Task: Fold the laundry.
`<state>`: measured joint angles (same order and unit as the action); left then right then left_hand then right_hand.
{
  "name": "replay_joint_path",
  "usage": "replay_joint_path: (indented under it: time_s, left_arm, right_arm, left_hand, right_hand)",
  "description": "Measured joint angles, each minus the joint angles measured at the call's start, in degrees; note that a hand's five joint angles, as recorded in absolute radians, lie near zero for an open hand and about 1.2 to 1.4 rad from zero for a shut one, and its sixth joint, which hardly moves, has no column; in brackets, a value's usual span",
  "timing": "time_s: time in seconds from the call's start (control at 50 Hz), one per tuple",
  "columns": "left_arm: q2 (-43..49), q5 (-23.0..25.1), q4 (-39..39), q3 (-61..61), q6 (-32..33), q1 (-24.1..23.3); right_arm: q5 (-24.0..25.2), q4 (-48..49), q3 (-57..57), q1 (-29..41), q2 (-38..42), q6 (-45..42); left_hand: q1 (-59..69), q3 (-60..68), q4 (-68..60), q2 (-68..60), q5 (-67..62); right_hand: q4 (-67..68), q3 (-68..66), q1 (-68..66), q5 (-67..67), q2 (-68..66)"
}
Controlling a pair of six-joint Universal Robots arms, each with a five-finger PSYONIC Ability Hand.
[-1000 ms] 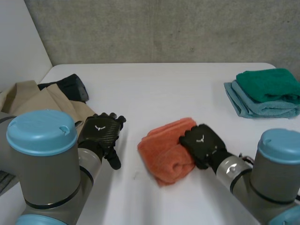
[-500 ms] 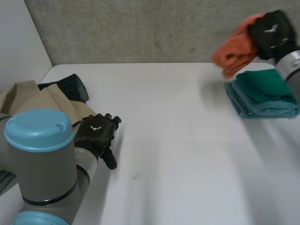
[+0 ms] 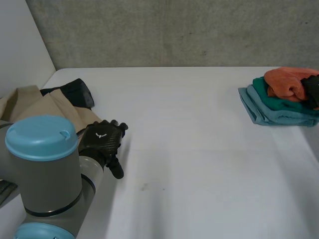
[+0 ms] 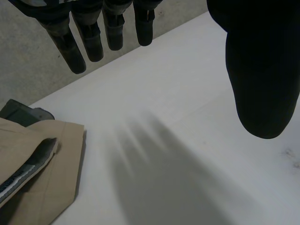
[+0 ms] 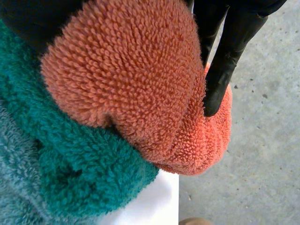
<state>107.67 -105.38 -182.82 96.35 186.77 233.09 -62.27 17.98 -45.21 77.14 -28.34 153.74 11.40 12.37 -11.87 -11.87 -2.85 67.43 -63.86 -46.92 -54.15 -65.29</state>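
Observation:
A folded orange towel lies on top of a green towel and a light-blue towel, stacked at the table's far right. My right hand is shut on the orange towel; its fingers curl round the roll, which rests on the green towel. My left hand hovers open over the table's left side, fingers straight and thumb apart, holding nothing.
A beige garment with a dark grey cloth behind it lies at the table's left edge, beside my left hand; the beige garment lies to the hand's left. The white table stretches between the piles.
My right hand lifted the orange towel from the table's middle, swung it up to the right, and lowered it onto the green and blue stack. The left hand barely moved.

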Motion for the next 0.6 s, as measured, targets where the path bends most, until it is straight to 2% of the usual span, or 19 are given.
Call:
replay_joint_path:
  time_s: [0.04, 0.08, 0.1, 0.12, 0.16, 0.18, 0.26, 0.44, 0.6]
  left_arm:
    - [0.1, 0.0, 0.0, 0.0, 0.0, 0.0]
    - [0.2, 0.0, 0.0, 0.0, 0.0, 0.0]
    - [0.2, 0.0, 0.0, 0.0, 0.0, 0.0]
    - [0.3, 0.0, 0.0, 0.0, 0.0, 0.0]
    - [0.3, 0.0, 0.0, 0.0, 0.0, 0.0]
    - [0.3, 0.0, 0.0, 0.0, 0.0, 0.0]
    - [0.4, 0.0, 0.0, 0.0, 0.0, 0.0]
    - [0.3, 0.1, 0.1, -0.1, 0.0, 0.0]
    - [-0.3, 0.1, 0.1, -0.2, 0.0, 0.1]
  right_arm:
    - [0.0, -0.4, -0.1, -0.1, -0.4, 0.1]
    - [0.1, -0.7, -0.2, -0.1, -1.2, 0.2]
    - [0.1, -0.8, -0.3, -0.1, -1.5, 0.2]
    - [0.1, -1.0, -0.5, -0.1, -2.4, 0.3]
    - [0.0, -1.4, -0.8, 0.0, -3.4, 0.4]
    - [0.0, -1.7, -1.0, 0.0, -4.0, 0.4]
    - [0.0, -3.8, -2.7, 0.0, -8.2, 0.7]
    - [-0.4, -9.3, -5.4, -1.0, -18.7, 5.2]
    - [-0.1, -20.9, -2.8, -1.4, -27.1, 12.4]
  left_hand:
    - [0.0, 0.0, 0.0, 0.0, 0.0]
    - [0.0, 0.0, 0.0, 0.0, 0.0]
    - [0.0, 0.0, 0.0, 0.0, 0.0]
    - [0.0, 0.0, 0.0, 0.0, 0.0]
    - [0.0, 0.0, 0.0, 0.0, 0.0]
    - [0.0, 0.0, 0.0, 0.0, 0.0]
    - [0.0, 0.0, 0.0, 0.0, 0.0]
    - [0.0, 0.0, 0.0, 0.0, 0.0]
    - [0.0, 0.0, 0.0, 0.0, 0.0]
  right_hand:
    - [-0.5, 0.0, 0.0, 0.0, 0.0]
    - [-15.8, 13.2, 3.4, 12.7, 14.3]
    - [-22.1, 19.6, 8.8, 18.7, 20.9]
    - [-38.6, 36.1, 24.5, 32.7, 38.9]
    - [-51.5, 48.4, 33.8, 42.7, 50.2]
    - [-53.5, 50.6, 35.1, 45.1, 51.9]
    - [-54.0, 51.7, 35.4, 49.5, 52.5]
    - [-54.0, 51.7, 35.4, 50.1, 52.5]
    - [-54.0, 51.7, 35.4, 50.1, 52.5]
